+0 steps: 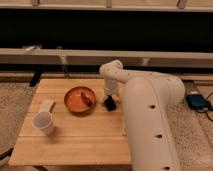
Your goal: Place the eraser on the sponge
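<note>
With my claw [109, 99] spread apart over the small flat black eraser [110, 105], which lies on the wooden desk [75, 145] beside the round orange bowl [74, 102] and well apart from the pale cream rectangular sponge [46, 105], I judge grasping is in hand: next, close squarely on it.

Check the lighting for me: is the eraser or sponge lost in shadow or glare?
Camera view: warm, dim light, no glare on the wooden table. Camera view: the claw hangs right over the black eraser, whose edges merge with shadow beside the orange bowl. Camera view: the pale sponge stands out by the plastic cup.
</note>
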